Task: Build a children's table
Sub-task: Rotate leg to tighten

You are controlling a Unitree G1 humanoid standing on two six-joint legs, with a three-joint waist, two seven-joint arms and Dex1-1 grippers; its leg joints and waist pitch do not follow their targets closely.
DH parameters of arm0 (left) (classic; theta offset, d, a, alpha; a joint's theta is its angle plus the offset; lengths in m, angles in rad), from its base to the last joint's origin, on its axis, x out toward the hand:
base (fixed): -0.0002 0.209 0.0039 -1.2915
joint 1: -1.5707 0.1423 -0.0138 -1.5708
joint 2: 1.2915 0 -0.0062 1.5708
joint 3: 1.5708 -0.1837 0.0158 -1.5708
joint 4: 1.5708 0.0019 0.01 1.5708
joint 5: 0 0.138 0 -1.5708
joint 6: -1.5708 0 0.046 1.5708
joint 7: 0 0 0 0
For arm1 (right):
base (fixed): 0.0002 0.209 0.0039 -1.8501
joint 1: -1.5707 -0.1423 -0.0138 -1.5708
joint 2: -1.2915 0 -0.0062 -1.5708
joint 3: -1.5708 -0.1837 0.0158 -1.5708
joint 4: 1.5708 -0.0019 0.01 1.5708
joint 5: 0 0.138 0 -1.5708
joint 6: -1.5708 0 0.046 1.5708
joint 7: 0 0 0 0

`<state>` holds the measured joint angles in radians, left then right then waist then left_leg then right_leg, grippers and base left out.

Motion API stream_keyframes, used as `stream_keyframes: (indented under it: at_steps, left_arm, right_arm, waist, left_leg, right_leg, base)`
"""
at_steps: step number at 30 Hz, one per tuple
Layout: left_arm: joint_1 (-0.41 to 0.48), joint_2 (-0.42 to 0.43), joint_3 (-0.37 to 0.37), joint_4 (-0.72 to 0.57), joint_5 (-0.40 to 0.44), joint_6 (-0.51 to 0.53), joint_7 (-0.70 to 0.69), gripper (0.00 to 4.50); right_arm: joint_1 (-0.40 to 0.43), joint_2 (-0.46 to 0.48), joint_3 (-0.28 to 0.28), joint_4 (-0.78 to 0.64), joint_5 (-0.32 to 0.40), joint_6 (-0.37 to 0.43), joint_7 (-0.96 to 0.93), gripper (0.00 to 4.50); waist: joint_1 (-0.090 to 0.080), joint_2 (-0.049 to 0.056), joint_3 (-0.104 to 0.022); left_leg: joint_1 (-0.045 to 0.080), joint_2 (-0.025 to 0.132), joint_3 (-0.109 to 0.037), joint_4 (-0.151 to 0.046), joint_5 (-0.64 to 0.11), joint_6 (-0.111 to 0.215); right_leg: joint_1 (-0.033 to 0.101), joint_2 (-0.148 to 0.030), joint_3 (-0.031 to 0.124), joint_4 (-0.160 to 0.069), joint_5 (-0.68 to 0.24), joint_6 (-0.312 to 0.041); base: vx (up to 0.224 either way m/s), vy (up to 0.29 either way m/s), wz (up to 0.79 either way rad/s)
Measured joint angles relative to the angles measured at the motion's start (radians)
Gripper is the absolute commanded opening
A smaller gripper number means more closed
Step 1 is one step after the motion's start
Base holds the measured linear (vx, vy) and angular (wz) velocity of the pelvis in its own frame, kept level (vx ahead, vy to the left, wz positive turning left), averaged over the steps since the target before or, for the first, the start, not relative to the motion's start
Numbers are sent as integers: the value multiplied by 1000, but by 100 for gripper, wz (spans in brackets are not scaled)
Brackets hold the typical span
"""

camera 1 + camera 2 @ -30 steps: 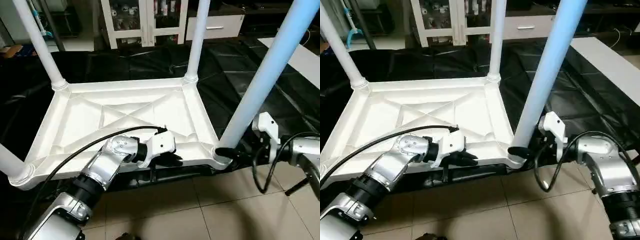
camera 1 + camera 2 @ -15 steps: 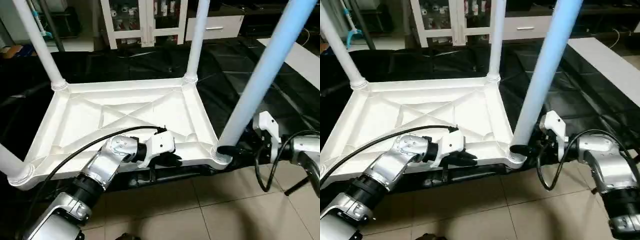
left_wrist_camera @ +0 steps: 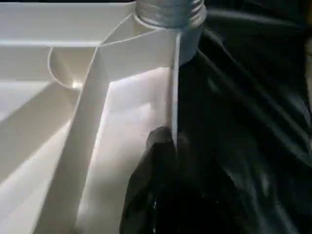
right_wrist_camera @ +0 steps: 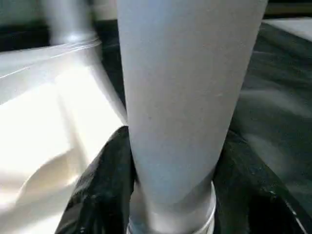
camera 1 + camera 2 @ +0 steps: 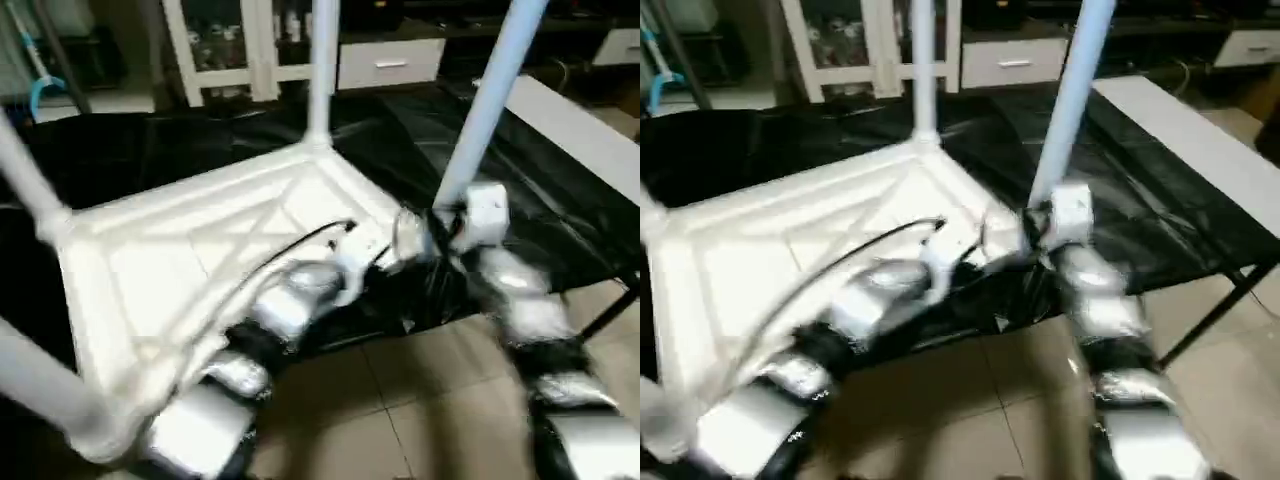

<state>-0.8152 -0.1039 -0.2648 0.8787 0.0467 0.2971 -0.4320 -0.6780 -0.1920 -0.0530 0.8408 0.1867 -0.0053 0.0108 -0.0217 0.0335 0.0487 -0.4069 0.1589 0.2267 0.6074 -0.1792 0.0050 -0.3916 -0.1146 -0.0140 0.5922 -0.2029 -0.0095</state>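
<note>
Tabletop [image 5: 200, 250] inverted on black sheet [image 5: 560, 190], legs up. Left wrist view: left gripper [image 3: 165, 146] clenched on tabletop's edge wall. Right wrist view: right gripper [image 4: 170, 195] apparently grasping leg [image 4: 180, 97] just above corner socket.

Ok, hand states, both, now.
Left hand: closed on the tabletop edge.
Right hand: closed around the near leg at its base.
</note>
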Motion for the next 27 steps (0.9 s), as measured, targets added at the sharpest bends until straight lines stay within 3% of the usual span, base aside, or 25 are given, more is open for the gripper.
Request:
stream_keyframes:
  at_steps: [4, 9, 10, 12, 13, 16, 19, 20, 22, 24, 27]
  left_arm:
    - [-32, -17, 26, 34, -13, -1, 33, 0]
    - [-38, -12, 27, 33, -13, -3, 33, 0]
    - [-39, -12, 27, 34, -13, -4, 33, 0]
    - [-42, -5, 28, 44, -11, -16, 37, 0]
    - [-49, 9, 32, 57, -10, -27, 44, 0]
    - [-51, 59, 32, 70, 1, -67, 9, 0]
    - [-35, 100, 23, 54, 10, -93, -61, 0]
    - [11, 140, -9, -12, 13, -129, -150, 0]
    - [75, 210, -48, -107, 9, -188, -298, 0]
    - [133, 274, -72, -197, -6, -213, -419, 0]
    - [171, 300, -102, -261, -22, -224, -506, 0]
  right_arm:
    - [-70, 55, -9, 85, -47, -55, -161, 188]
    - [-81, 60, -45, 124, -24, -115, -75, 188]
    - [-81, 59, -47, 129, -24, -121, -60, 244]
    - [-78, 52, -46, 133, -25, -137, -23, 258]
    - [-76, 58, -36, 133, -25, -153, -2, 265]
    - [-26, 36, -5, 73, -31, -203, 106, 294]
    - [31, 12, 13, -12, -29, -200, 191, 314]
    - [100, -20, 31, -133, 2, -172, 295, 327]
    - [172, -93, 45, -241, 39, -118, 416, 342]
    - [213, -170, 62, -311, 57, -77, 522, 346]
    - [233, -211, 90, -371, 58, -57, 614, 350]
  waist:
    - [2, 0, 0]
    - [9, 0, 0]
    - [9, 0, 0]
    - [9, 0, 0]
    - [0, 0, 0]
    - [-1, -1, 1]
    - [4, 0, 1]
    - [10, 2, 1]
    - [25, 5, 0]
    - [36, 7, 1]
    - [54, 10, 1]
  left_leg:
    - [-11, -1, -1, 0, 2, 5]
    - [-15, 0, -1, -3, 9, 17]
    - [-15, 0, -1, -3, 9, 17]
    - [-15, 0, 0, -3, 9, 17]
    - [-15, 0, 0, -2, 9, 17]
    - [-15, 1, -1, -2, 8, 15]
    - [-15, 1, -1, -3, 7, 14]
    - [-15, 1, -1, -4, 7, 14]
    - [-14, 2, -2, -6, 8, 16]
    - [-14, 2, -1, -6, 8, 17]
    - [-14, 2, 1, -6, 7, 14]
  right_leg:
    - [-12, -2, -2, 0, 20, 6]
    - [-13, -2, -5, -2, 19, 9]
    - [-14, -2, -5, -3, 19, 9]
    - [-14, -3, -5, -2, 19, 9]
    - [-15, -3, -5, -2, 20, 9]
    - [-16, -3, -7, -2, 21, 9]
    - [-16, -3, -8, -2, 21, 9]
    - [-15, -3, -9, -5, 21, 9]
    - [-12, -3, -11, -9, 21, 9]
    - [-11, -5, -14, -9, 21, 9]
    - [-10, -7, -17, -9, 21, 9]
  base:
    - [0, 0, 0]
    - [0, 0, 0]
    - [0, 0, 0]
    - [0, 0, 0]
    - [0, 0, 0]
    - [0, 0, 0]
    - [0, 0, 0]
    - [0, 0, 0]
    - [0, 0, 0]
    - [0, 0, 0]
    - [0, 0, 0]
